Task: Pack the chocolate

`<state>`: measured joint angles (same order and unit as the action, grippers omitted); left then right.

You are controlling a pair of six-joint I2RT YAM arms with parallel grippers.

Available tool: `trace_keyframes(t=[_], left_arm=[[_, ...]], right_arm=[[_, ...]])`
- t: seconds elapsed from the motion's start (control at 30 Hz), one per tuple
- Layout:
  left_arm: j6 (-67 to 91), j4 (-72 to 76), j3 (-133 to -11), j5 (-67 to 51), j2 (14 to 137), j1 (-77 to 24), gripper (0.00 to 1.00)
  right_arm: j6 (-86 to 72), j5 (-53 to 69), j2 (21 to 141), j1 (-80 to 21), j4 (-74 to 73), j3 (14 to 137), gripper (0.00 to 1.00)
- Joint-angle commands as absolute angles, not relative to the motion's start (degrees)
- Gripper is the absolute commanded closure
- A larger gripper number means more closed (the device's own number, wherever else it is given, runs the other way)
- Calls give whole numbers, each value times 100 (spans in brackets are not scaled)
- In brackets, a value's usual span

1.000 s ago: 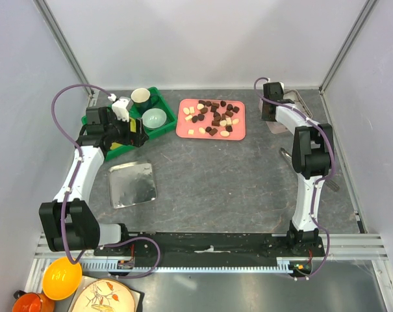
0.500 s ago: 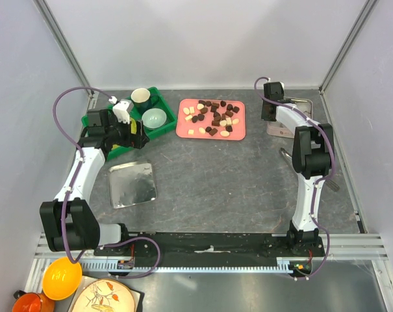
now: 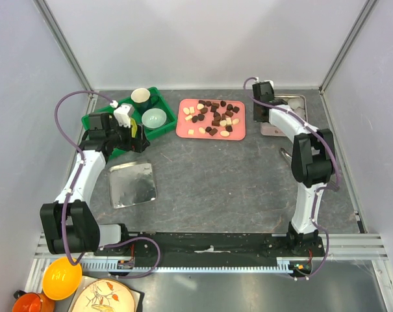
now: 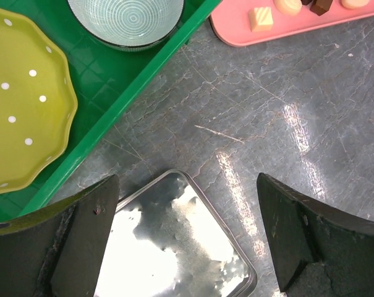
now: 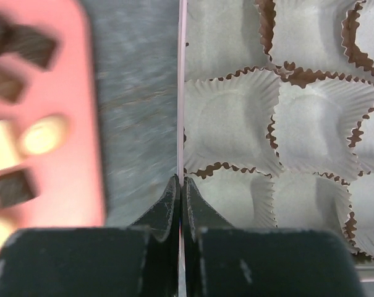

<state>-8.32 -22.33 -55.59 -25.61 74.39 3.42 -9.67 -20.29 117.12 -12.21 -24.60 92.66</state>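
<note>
The chocolate (image 3: 212,118), dark brown and cream pieces, lies scattered on a pink tray (image 3: 183,130) at the back centre. It shows blurred in the right wrist view (image 5: 26,46). Just right of it stands a metal box (image 3: 290,104) lined with white paper cups (image 5: 230,130), all the visible ones empty. My right gripper (image 3: 264,114) (image 5: 181,180) is shut on the box's thin left wall (image 5: 181,93). My left gripper (image 3: 135,139) (image 4: 187,179) hangs open above the far corner of a flat metal lid (image 4: 174,247), holding nothing. A few cream and brown pieces show at that view's top.
A green tray (image 3: 162,127) at the back left holds a dark cup (image 3: 141,97), a pale bowl (image 3: 154,118) and a yellow dotted plate (image 4: 20,99). The lid (image 3: 132,184) lies on the grey table in front of it. Enclosure walls stand on three sides.
My right gripper has shut on the box's left wall and moved left with it, towards the pink tray. The left arm shifted only slightly and stayed open.
</note>
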Motion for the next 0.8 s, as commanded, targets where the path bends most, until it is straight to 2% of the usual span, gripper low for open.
trace_keyframes(t=[0.0, 0.37, 0.77], left_arm=[[-747, -2153, -5528, -2593, 7190, 360, 1], [-835, -2566, -5634, -2751, 6909, 351, 1], [-1019, -2953, -5678, -2988, 6698, 343, 2]], right_arm=[[-791, -2636, 10838, -1722, -2540, 9281, 100], [-1792, -3269, 9467, -3014, -2944, 7965, 100], [-3919, -3234, 8201, -4841, -3287, 6434, 100]])
